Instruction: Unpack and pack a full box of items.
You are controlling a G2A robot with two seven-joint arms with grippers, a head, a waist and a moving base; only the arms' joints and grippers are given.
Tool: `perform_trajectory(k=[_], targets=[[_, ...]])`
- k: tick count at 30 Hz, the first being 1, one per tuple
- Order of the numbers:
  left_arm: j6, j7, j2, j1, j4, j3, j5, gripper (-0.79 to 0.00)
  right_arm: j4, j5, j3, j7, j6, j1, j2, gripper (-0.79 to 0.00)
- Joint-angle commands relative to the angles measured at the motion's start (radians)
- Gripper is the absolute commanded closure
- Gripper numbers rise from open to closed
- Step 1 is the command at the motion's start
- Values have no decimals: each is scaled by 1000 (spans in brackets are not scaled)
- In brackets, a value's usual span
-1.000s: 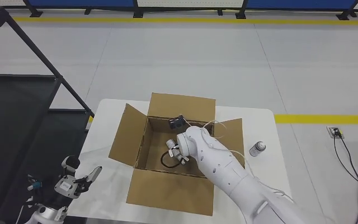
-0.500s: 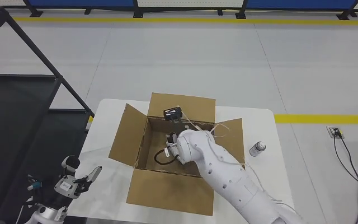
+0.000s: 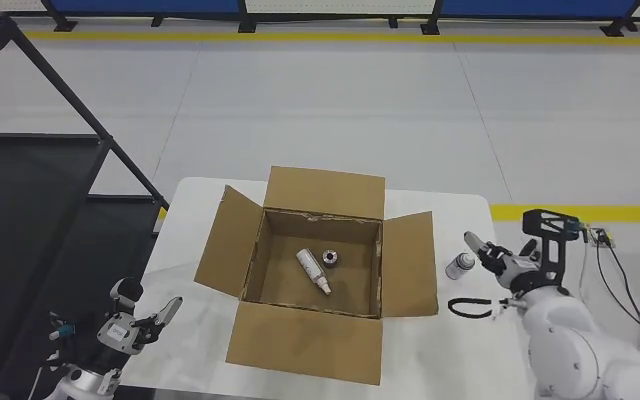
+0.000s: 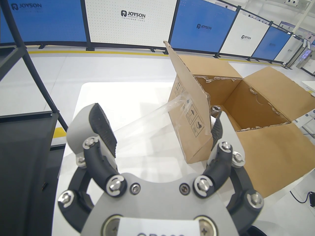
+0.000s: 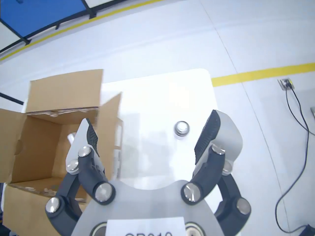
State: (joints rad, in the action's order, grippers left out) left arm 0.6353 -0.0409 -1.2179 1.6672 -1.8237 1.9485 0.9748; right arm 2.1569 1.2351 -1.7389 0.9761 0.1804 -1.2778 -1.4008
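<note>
The cardboard box (image 3: 325, 192) sits open in the middle of the top view, all four flaps folded out, on the white table (image 3: 195, 205). On its floor a white bottle (image 3: 312, 271) lies on its side. Just beside it, toward the upper right, is a small round item (image 3: 329, 259) (too small for me to say what it is). Right of the box, on the table, a small container (image 3: 460, 265) stands upright, and a black looped cord (image 3: 468, 308) on the right arm's wrist shows just below it in the frame. The right gripper (image 5: 150, 119) hangs at the right edge of the top view near the container, fingers spread wide and holding nothing. The left gripper (image 4: 156, 111) sits at the lower left of the top view, by the table's corner, also spread and empty. A strip of clear tape (image 4: 172, 103) trails from the nearest box flap.
</note>
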Motion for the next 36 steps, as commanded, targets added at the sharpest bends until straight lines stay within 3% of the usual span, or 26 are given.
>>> perform_trajectory(k=[1,9,19,20,22,24,25,26,32,36], targets=[[0,0,0,0,0,0,0,-785,-108,-22,-65,34,-58,25,9,-785],[0,0,0,0,0,0,0,-785,-492,42,-22,98,-188,192,33,-785],[0,0,0,0,0,0,0,-785,-692,97,95,83,-194,312,36,-785],[0,0,0,0,0,0,0,-785,-713,107,104,80,-188,324,37,-748],[0,0,0,0,0,0,0,-785,-756,104,119,80,-187,352,37,-369],[0,0,0,0,0,0,0,-785,-793,101,124,77,-188,376,38,-191],[0,0,0,0,0,0,0,-785,-808,99,126,76,-188,385,39,-65],[0,0,0,0,0,0,0,-785,-820,99,128,76,-188,393,40,0],[0,0,0,0,0,0,0,-785,-844,95,132,86,-173,414,45,0],[0,0,0,0,0,0,0,-785,-776,76,109,75,-144,390,50,0]])
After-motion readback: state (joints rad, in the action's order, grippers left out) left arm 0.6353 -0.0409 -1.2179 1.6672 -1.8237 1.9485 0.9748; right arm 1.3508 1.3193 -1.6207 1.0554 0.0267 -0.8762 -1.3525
